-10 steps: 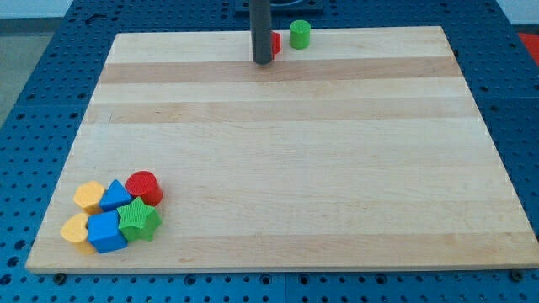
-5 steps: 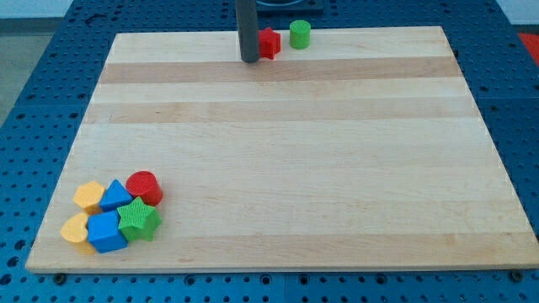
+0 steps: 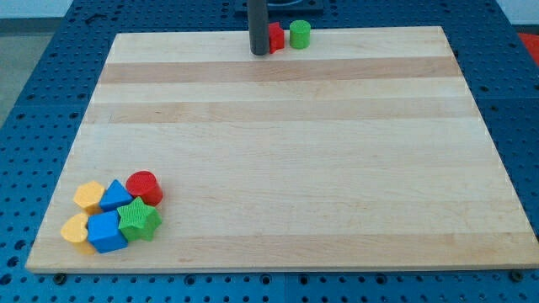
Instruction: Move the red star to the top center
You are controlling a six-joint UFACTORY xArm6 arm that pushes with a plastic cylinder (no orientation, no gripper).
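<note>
The red star sits at the top centre of the wooden board, close to its top edge. The rod hides the star's left part. My tip rests on the board right beside the star's left side, touching it or nearly so. A green cylinder stands just to the right of the star, next to it.
A cluster of blocks lies at the board's bottom left: a red cylinder, a blue triangle, a green star, a blue block, a yellow hexagon and a yellow heart.
My tip swung left, then came back right and up toward the top edge. The red star has shifted up and right, closer to the green cylinder.
</note>
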